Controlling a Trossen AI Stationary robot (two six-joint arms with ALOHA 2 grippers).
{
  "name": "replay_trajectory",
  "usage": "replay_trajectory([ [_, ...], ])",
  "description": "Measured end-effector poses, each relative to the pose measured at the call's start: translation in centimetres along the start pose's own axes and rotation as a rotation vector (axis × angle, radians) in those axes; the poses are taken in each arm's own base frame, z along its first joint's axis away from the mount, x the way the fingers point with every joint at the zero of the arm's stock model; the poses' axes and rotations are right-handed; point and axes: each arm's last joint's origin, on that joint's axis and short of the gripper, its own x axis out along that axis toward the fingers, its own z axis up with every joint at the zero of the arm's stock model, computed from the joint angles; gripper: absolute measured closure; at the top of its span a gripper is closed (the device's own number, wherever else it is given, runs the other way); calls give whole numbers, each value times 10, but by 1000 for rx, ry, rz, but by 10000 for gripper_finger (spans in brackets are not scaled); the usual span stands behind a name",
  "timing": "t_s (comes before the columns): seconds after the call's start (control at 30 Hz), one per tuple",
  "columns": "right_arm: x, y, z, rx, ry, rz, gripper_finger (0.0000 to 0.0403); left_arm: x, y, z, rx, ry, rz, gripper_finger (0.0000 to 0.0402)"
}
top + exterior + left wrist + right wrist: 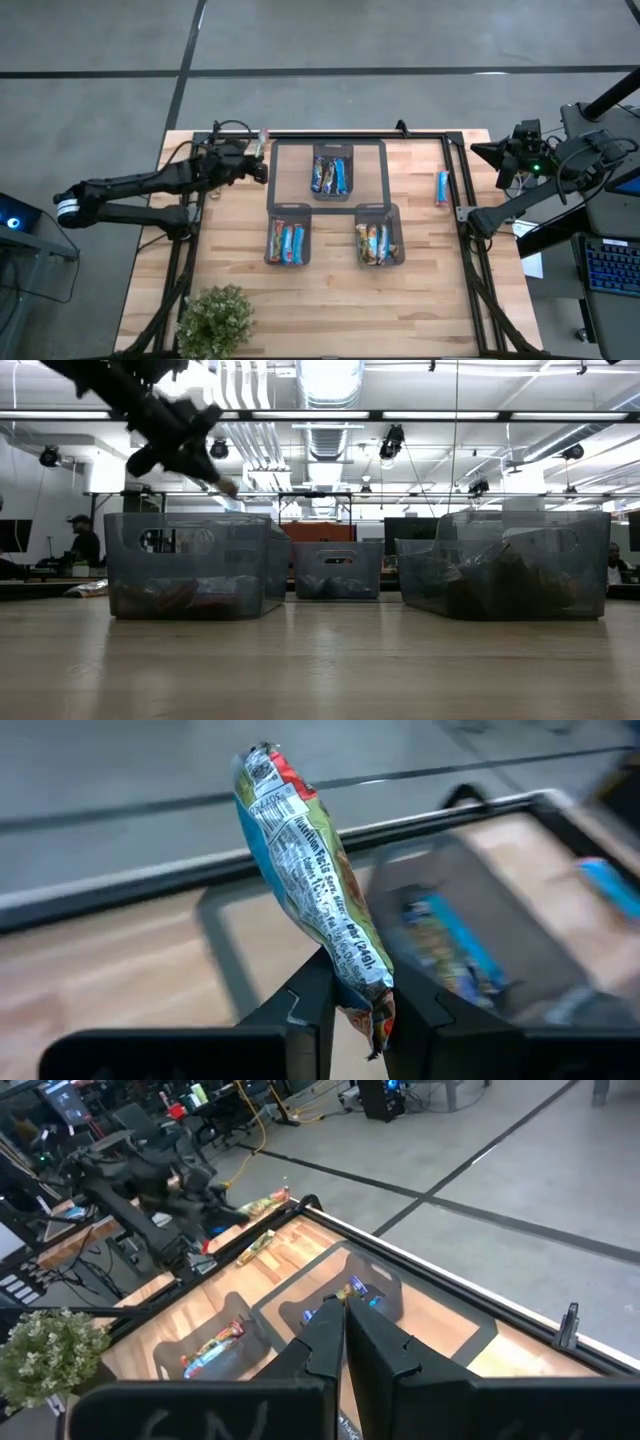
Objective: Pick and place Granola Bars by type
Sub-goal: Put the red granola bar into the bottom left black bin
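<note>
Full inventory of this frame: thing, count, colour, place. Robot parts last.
Bins: three, grey see-through plastic; one mid-table at the far side, one near-left, one near-right; each holds wrapped bars.
Loose bars: two, one blue, flat on the table near the right edge, the other on the left side under the left arm.
Held bar: one, blue-and-red wrapper, raised above the table's far-left corner.
Plant: one, green, near-left corner.
Table: one, light wood.
People: two, seated in the room behind.
Left gripper: jaws shut on the held bar.
Right gripper: jaws shut, empty, parked off the table's right side.
</note>
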Motion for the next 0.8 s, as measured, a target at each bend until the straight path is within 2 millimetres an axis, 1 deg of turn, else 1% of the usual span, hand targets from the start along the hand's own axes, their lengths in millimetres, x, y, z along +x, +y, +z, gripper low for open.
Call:
replay_trajectory([
  [0.23,1,2,0,-47,19,31,394,-25,-25,33,92,-16,-188,358],
  [0.37,4,7,-1,-62,50,49,394,-42,-35,44,135,8,-242,358],
  [0.57,12,18,-3,-95,81,39,394,-64,-48,50,180,37,-327,358],
  [0.8,21,30,-6,-120,130,41,394,-85,-63,49,209,64,-445,358],
])
